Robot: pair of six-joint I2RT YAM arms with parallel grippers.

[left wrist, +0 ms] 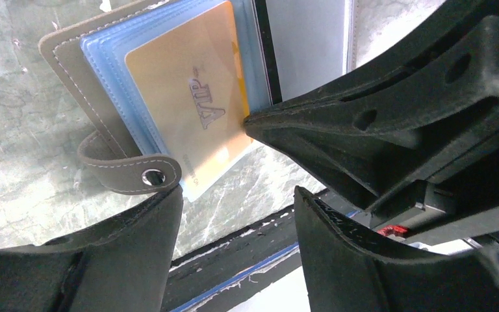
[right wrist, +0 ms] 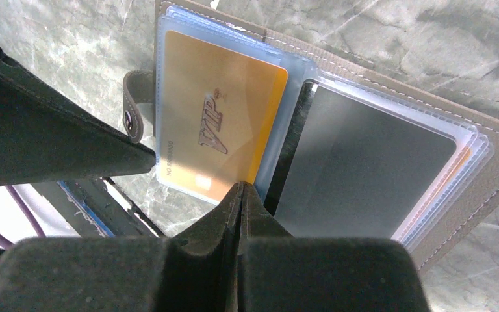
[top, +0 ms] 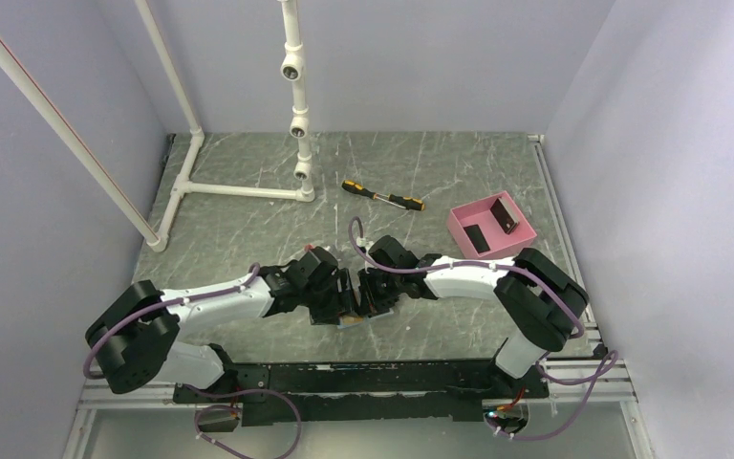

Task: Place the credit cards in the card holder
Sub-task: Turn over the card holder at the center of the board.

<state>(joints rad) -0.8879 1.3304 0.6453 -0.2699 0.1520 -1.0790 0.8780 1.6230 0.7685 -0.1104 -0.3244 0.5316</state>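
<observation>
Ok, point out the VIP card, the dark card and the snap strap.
VIP card [right wrist: 217, 133]: right wrist view, printed face.
dark card [right wrist: 364, 162]: right wrist view, face centre.
snap strap [left wrist: 118, 170]: left wrist view, beside the stud.

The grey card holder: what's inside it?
A gold VIP card in one clear sleeve, a dark grey card in the facing one. An orange edge peeks behind; the sleeves beneath are covered.

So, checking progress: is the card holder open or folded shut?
Open: the card holder lies spread, gold VIP card in one side, dark card in the other.
</observation>
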